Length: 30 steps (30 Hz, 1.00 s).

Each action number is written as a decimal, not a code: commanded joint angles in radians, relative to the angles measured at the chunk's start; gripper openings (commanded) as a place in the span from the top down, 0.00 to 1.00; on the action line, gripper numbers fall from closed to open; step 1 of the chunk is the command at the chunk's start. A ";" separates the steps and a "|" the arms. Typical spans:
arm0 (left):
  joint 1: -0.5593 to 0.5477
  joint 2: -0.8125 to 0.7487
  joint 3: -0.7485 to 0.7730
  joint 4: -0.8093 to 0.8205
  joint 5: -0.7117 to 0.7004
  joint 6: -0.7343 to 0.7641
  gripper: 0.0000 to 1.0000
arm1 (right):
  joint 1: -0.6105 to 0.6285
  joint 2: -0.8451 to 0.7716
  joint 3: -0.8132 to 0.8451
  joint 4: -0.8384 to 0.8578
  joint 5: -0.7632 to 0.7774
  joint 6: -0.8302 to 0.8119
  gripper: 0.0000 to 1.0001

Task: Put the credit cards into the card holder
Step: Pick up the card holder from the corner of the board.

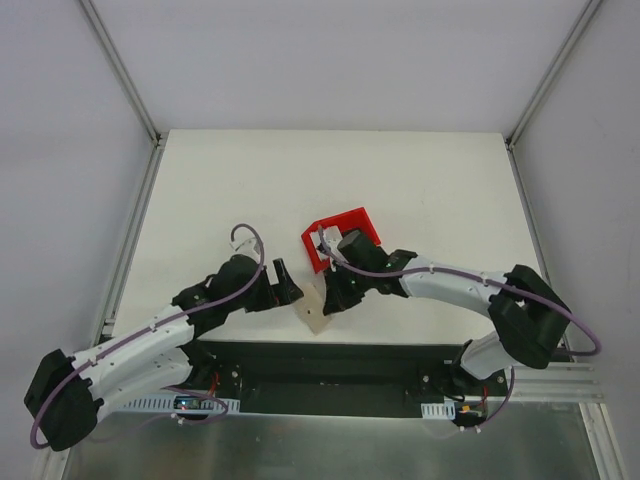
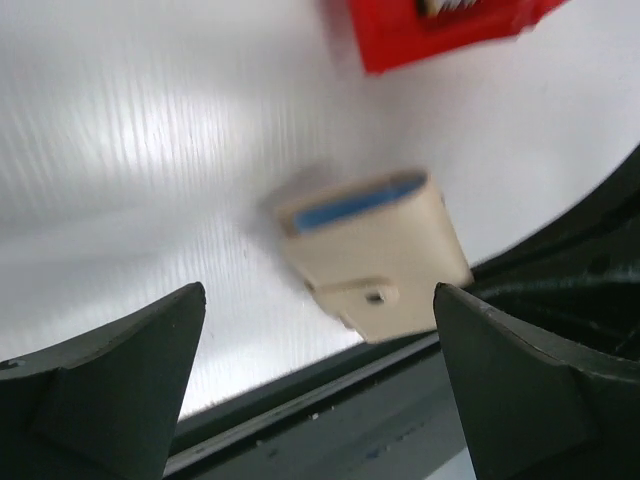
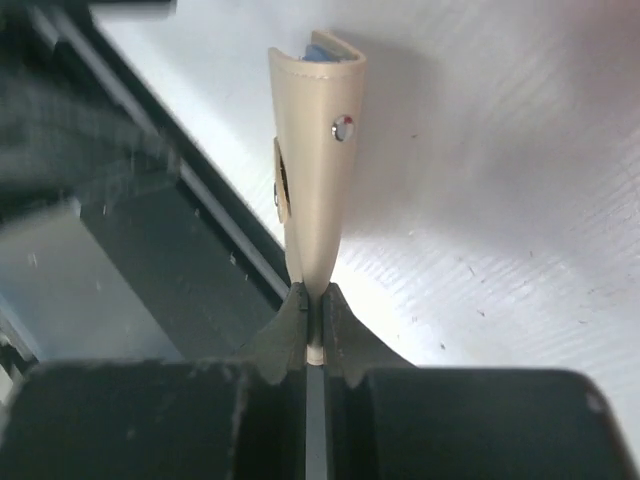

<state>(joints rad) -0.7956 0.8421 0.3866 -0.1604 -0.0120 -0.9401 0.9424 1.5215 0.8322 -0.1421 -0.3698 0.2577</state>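
Observation:
The tan card holder (image 1: 317,310) hangs near the table's front edge, and my right gripper (image 1: 335,298) is shut on one of its edges. In the right wrist view the card holder (image 3: 315,150) sticks out from the right gripper (image 3: 313,300), its snap stud (image 3: 342,127) to the side and pale blue showing at its far end. My left gripper (image 1: 285,283) is open just left of it. In the left wrist view the card holder (image 2: 380,255) lies ahead of the open left gripper (image 2: 318,290), untouched. Whitish credit cards (image 1: 325,240) sit in the red bin (image 1: 350,217).
The red bin (image 2: 440,35) stands just beyond the holder, behind my right wrist. A dark rail (image 1: 330,352) runs along the table's near edge, directly under the holder. Metal frame posts (image 1: 130,250) border the white table on both sides.

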 commanded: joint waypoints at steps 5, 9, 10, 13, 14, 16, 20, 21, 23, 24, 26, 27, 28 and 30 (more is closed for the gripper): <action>0.379 -0.017 0.070 0.184 0.500 0.412 0.04 | -0.031 -0.069 0.209 -0.404 -0.172 -0.682 1.00; 0.403 0.110 0.123 0.280 0.781 0.469 0.07 | -0.056 -0.064 0.280 -0.514 -0.230 -0.836 1.00; 0.403 0.147 0.133 0.303 0.835 0.469 0.09 | -0.066 -0.063 0.292 -0.528 -0.259 -0.863 1.00; 0.400 0.187 0.133 0.403 0.975 0.462 0.10 | -0.082 -0.070 0.326 -0.567 -0.325 -0.937 1.00; 0.400 0.195 0.138 0.413 1.003 0.466 0.10 | -0.083 -0.076 0.331 -0.573 -0.343 -0.954 1.00; 0.386 0.209 0.152 0.427 1.063 0.478 0.10 | -0.088 -0.076 0.352 -0.605 -0.374 -0.985 1.00; 0.323 0.247 0.205 0.417 1.144 0.518 0.12 | -0.093 -0.063 0.387 -0.654 -0.397 -1.017 1.00; 0.296 0.264 0.230 0.404 1.143 0.533 0.12 | -0.093 -0.058 0.395 -0.666 -0.402 -1.025 1.00; 0.245 0.300 0.285 0.327 1.143 0.589 0.15 | -0.091 -0.049 0.409 -0.683 -0.408 -1.037 1.00; 0.224 0.323 0.303 0.291 1.138 0.610 0.16 | -0.093 -0.047 0.410 -0.686 -0.406 -1.040 1.00; 0.196 0.348 0.322 0.243 1.133 0.641 0.20 | -0.096 -0.049 0.412 -0.689 -0.408 -1.049 1.00; 0.194 0.356 0.318 0.242 1.130 0.638 0.23 | -0.096 -0.049 0.415 -0.695 -0.405 -1.052 1.00; 0.191 0.356 0.311 0.240 1.121 0.638 0.25 | -0.097 -0.049 0.418 -0.700 -0.403 -1.055 1.00; 0.188 0.354 0.304 0.236 1.107 0.641 0.31 | -0.102 -0.050 0.420 -0.705 -0.403 -1.061 1.00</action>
<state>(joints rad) -0.5915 1.1885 0.6792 0.1219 1.0729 -0.3706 0.8459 1.4849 1.2087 -0.8104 -0.7265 -0.7475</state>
